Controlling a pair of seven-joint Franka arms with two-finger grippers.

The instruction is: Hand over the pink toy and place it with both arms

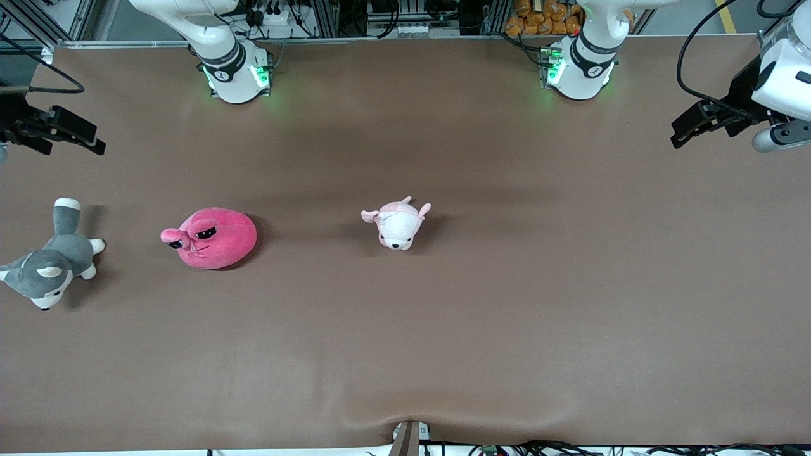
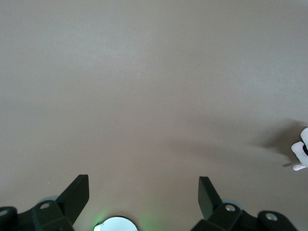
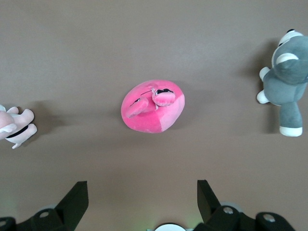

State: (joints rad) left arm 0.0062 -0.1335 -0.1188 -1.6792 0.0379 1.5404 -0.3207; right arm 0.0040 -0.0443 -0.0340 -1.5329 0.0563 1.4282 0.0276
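Note:
The pink toy [image 1: 212, 237], a round hot-pink plush with two half-lidded dark eyes, lies on the brown table toward the right arm's end. It also shows in the right wrist view [image 3: 153, 106]. My right gripper [image 1: 89, 140] hangs open and empty over bare table at the right arm's end, apart from the toy; its jaws stand wide in the right wrist view [image 3: 142, 190]. My left gripper [image 1: 687, 130] hangs open and empty over bare table at the left arm's end, and its wrist view [image 2: 143, 185] shows table and, at the right edge, part of the puppy plush. Both arms move slowly.
A grey-and-white husky plush [image 1: 51, 263] lies at the right arm's end of the table, beside the pink toy. A small pale pink-and-white puppy plush [image 1: 398, 223] lies near the table's middle. A camera mount [image 1: 408, 437] stands at the table's near edge.

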